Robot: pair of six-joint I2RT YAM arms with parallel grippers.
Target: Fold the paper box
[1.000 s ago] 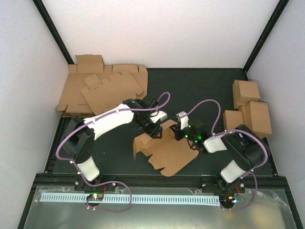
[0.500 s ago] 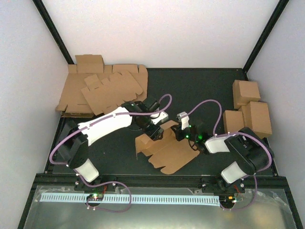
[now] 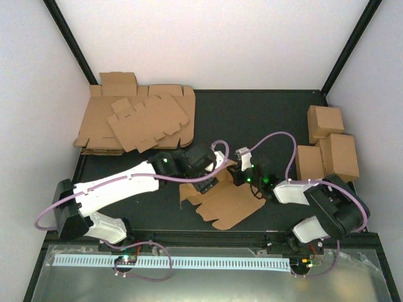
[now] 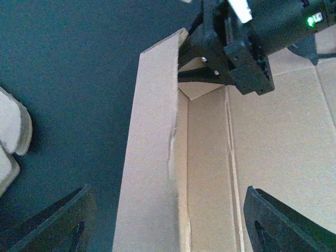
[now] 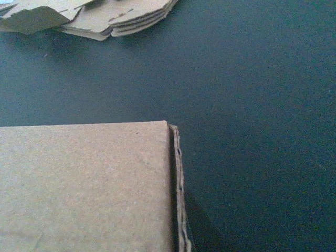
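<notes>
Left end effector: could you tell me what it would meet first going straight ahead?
Probably the paper box: its raised panel stands between the left end effector's open fingers; depth is unclear.

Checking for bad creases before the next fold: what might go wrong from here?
The raised wall of the paper box stands loose between the open fingers of the left gripper; it may spring back flat. The right gripper sits at that wall's far end, so the arms may bump. I cannot tell whether it grips; if not, the box may slide on the table when pushed.
</notes>
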